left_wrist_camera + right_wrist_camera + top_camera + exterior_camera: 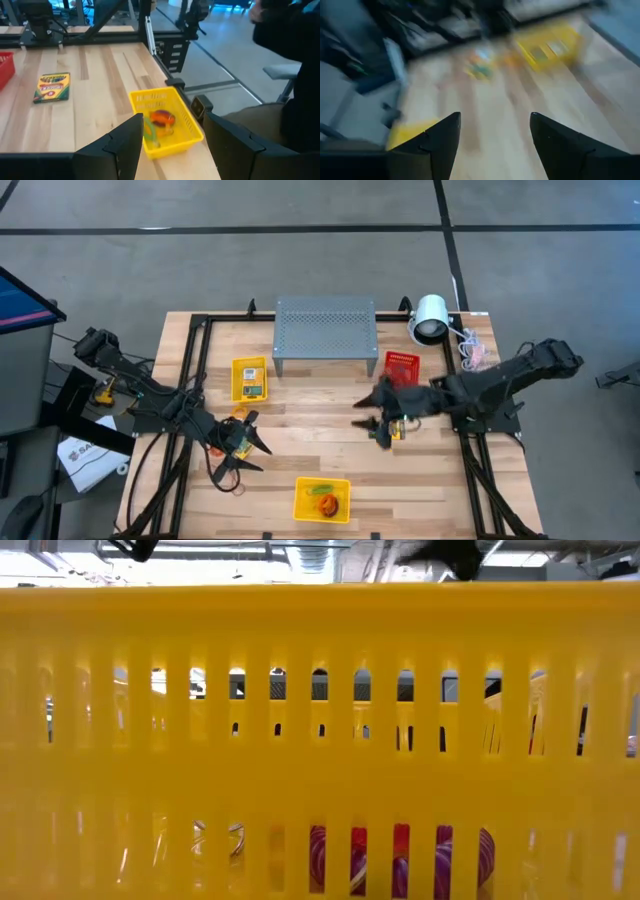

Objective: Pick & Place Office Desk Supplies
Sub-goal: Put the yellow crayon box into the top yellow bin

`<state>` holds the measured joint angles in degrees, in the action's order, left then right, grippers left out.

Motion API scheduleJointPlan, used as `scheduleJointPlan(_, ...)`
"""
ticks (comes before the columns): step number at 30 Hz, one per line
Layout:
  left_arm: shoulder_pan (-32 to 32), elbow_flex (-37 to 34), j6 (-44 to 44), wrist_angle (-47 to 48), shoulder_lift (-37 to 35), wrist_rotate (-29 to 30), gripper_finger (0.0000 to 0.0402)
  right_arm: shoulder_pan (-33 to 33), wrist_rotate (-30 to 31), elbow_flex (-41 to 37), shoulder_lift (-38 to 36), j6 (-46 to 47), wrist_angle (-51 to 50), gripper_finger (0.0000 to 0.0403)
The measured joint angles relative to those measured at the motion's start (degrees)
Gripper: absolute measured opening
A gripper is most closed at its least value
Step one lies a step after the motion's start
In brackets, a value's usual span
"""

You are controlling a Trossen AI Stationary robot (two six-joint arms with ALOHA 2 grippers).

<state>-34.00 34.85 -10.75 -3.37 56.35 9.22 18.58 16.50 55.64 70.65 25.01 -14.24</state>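
Yellow basket (321, 500) at near edge; both arms' fingers apart, apparently empty, bare wood between.

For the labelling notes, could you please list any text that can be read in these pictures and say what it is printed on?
No text here can be read with certainty.
Crayon box on the table: printed front, lettering too small to read.
White paper beside the table's left edge: dark letters, cut off and unreadable.
Yellow basket: end panel shows faint marks, illegible.
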Motion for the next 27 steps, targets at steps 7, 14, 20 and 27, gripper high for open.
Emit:
scheduleJointPlan(7,-1.47,0.0,-6.0,9.48,-5.68,0.82,0.0205,8.94,4.11,0.0,9.46,-4.91,21.01,0.0234)
scheduleJointPlan(14,-7.63,0.07,-11.92,11.29,-6.16,0.99,0.0205,11.77,4.45,0.0,22.31,-5.08,41.26,0.0234)
scheduleJointPlan(20,-13.19,0.04,-16.4,11.59,-4.59,1.52,0.0205,12.62,4.77,3.24,30.51,-4.61,46.92,0.0234)
scheduleJointPlan(27,-14.43,0.04,-24.87,25.24,-3.69,1.91,0.0205,12.38,4.69,15.84,37.18,-6.61,36.84,0.0234)
